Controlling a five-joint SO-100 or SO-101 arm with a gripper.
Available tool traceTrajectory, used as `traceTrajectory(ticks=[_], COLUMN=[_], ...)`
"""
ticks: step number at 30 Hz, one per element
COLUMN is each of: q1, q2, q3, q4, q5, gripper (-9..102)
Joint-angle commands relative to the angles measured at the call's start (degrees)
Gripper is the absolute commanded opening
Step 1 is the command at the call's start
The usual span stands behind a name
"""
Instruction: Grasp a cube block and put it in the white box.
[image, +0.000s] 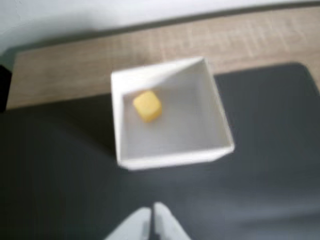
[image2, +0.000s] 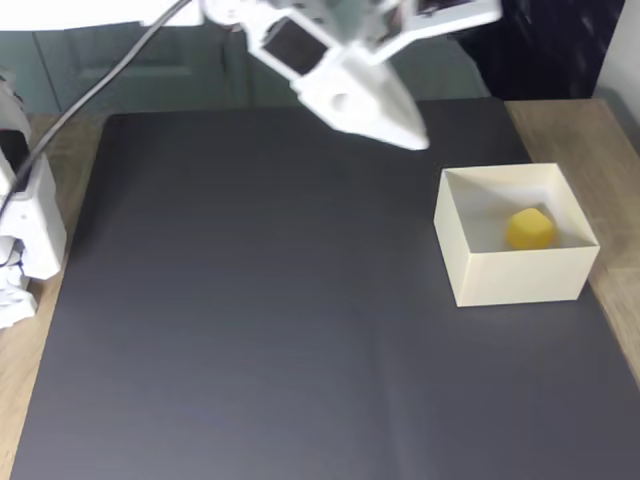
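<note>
The yellow cube block lies on the floor of the white box, towards one corner. The box stands on the black mat near the mat's right edge in the fixed view. My gripper hangs in the air to the left of the box and above it in the fixed view. Its white fingertips touch each other, so it is shut, with nothing held. In the wrist view the fingertips rise from the bottom edge, short of the box's near wall.
A black mat covers most of a wooden table. Wood shows to the right of the box in the fixed view. The arm's white base stands at the left edge, with a cable running up from it.
</note>
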Motion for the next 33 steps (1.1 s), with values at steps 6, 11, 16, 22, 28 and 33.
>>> traceTrajectory(ticks=[6,11,16,22,28,33], q1=[-1.3,-1.6,-2.4,-3.2,-3.1,-2.8], q2=[28.6,42.2,56.3,69.0,80.3,87.1], q3=[25.2,36.0,45.4,52.2,57.1,59.3], q4=[-1.8,0.6,6.2,13.5,21.4,26.8], q5=[-0.7,-0.8,-1.2,-1.5,-1.5,-1.5], gripper=[0,0,0,0,0,0])
